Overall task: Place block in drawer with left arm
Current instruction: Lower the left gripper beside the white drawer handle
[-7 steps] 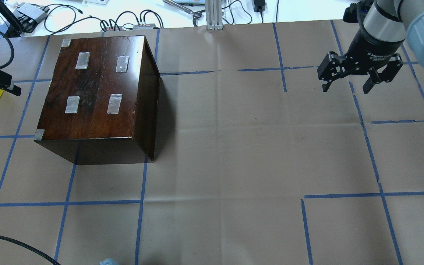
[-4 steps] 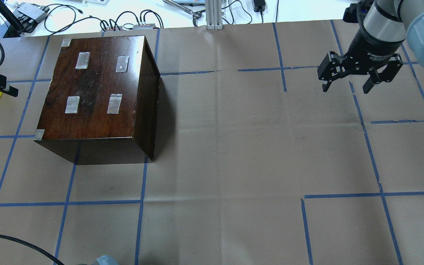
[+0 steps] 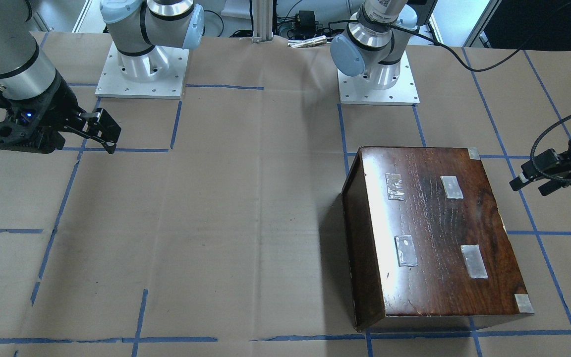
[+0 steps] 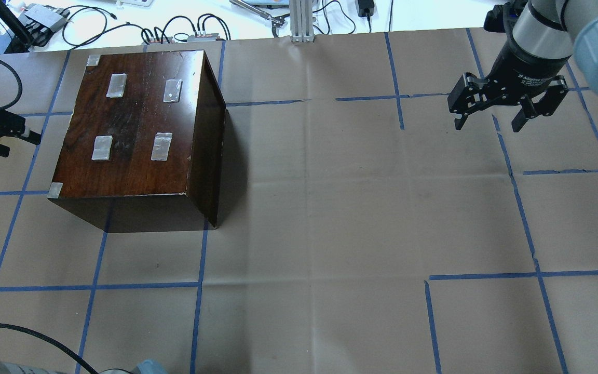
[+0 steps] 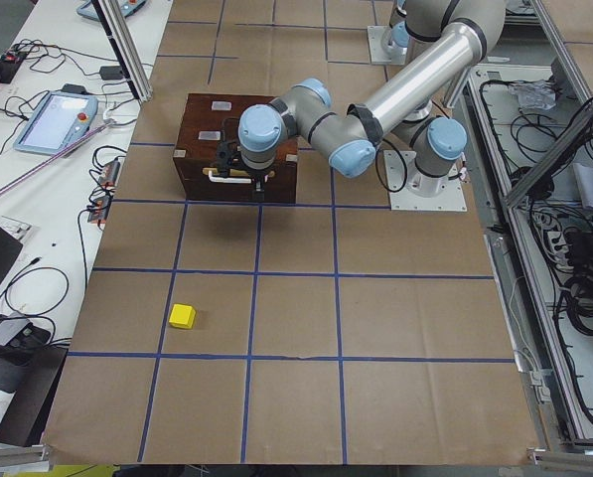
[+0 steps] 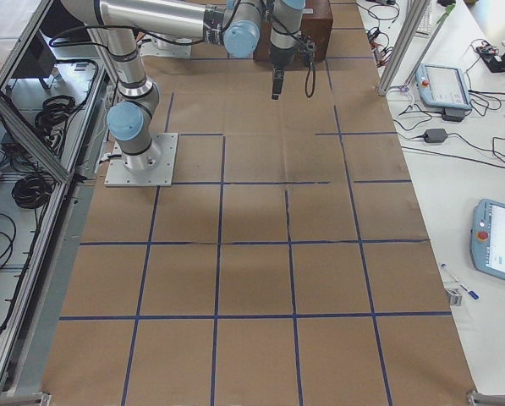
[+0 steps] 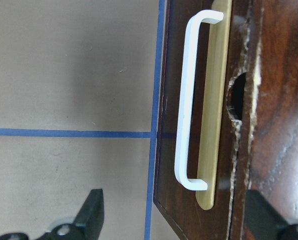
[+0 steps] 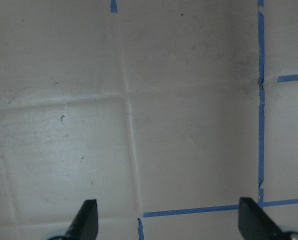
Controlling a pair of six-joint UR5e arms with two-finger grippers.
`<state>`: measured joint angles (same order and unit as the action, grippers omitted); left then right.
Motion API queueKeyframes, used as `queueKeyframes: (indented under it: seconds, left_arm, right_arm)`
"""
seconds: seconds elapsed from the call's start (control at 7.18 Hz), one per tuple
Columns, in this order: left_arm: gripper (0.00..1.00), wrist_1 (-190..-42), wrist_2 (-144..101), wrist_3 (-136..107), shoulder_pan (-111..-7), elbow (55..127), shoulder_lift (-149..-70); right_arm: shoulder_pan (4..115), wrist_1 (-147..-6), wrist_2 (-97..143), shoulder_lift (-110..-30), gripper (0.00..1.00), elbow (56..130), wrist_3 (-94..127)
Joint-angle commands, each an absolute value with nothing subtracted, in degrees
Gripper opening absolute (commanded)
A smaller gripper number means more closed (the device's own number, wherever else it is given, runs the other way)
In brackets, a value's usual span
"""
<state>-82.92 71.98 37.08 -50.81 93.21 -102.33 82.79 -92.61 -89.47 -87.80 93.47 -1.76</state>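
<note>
While the box (image 3: 434, 233) sits square on the tabletop (image 3: 241, 223), the front-facing view has the left claw (image 3: 528, 187) hanging just off the end at the view's right, not touching. That end, I judge, is where the drawer opens. Overhead now: same claw at the frame's edge beside the box, and the right claw (image 4: 488, 124) parked well away across the tabletop, spread and holding nothing, probably to keep out of the other arm's lane. Over to the left-end camera, and there's the block (image 5: 183, 316), lying alone on the tabletop, well apart from the box and from both claws, while the left arm (image 5: 420, 70) reaches to the box's front instead. Makes sense: the drawer looks shut, so it has to come out before the block can go in. The right-end camera adds little: right arm (image 6: 150, 13) hanging over the tabletop, box at the far end. Left wrist view: looking down the drawer (image 7: 164, 160) front, white handle (image 7: 187, 100) dead ahead, finger notch (image 7: 236, 97) beside it, fingers (image 7: 91, 212) wide apart and empty. Lined up for a pull, I'd say. Right wrist view: spread fingers, plain tabletop, nothing between.
</note>
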Motion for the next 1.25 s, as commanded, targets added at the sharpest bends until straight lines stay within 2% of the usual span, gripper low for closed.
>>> queueKeyframes:
  seconds: [0.0,1.11]
  left_arm:
    - [0.98,-82.4,72.0,39.9,-51.0,93.3,-104.0]
    - [0.98,-75.0,72.0,39.8,-53.3,93.2,-109.8]
  right_arm:
    - [82.8,-92.6,-89.5,-87.8,1.0,93.5,-1.8]
    - [82.8,-92.6,-89.5,-87.8,1.0,93.5,-1.8]
